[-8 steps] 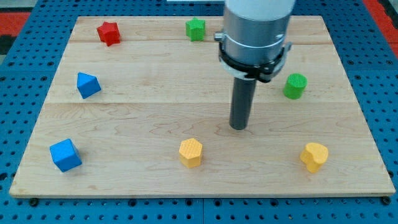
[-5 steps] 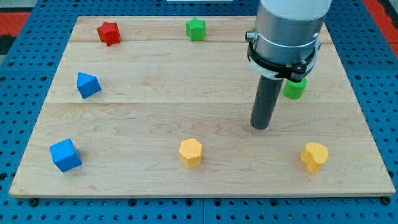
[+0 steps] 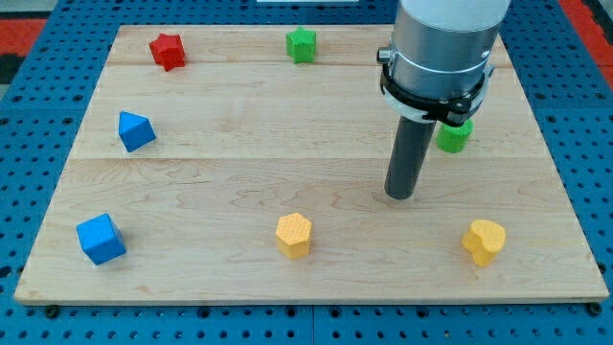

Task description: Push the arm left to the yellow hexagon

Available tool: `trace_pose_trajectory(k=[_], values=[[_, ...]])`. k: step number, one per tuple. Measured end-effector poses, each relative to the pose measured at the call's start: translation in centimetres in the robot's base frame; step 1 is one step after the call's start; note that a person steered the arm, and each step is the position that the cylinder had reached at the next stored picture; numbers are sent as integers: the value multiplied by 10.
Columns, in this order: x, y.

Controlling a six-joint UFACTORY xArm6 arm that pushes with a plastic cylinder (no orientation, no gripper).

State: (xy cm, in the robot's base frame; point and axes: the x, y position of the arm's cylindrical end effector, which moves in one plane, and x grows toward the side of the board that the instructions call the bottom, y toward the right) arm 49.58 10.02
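The yellow hexagon [image 3: 294,234] lies near the view's bottom edge of the wooden board [image 3: 220,125], about in the middle. My tip [image 3: 399,195] rests on the board to the right of the hexagon and a little above it, well apart from it. The arm's grey body rises from the rod toward the view's top. No block touches the tip.
A yellow heart-like block [image 3: 484,241] lies at the bottom right. A green cylinder [image 3: 454,137] sits just right of the rod, partly hidden by the arm. A green star [image 3: 302,44] and red star [image 3: 168,51] lie at the top. Two blue blocks [image 3: 135,130] [image 3: 101,239] lie at the left.
My tip moved to the right by about a rod's width and a half, then stopped; it has not moved in the last half second. No block has moved.
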Motion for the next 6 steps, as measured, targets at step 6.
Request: trace_pose_trajectory(k=[6], values=[[-11,-132]])
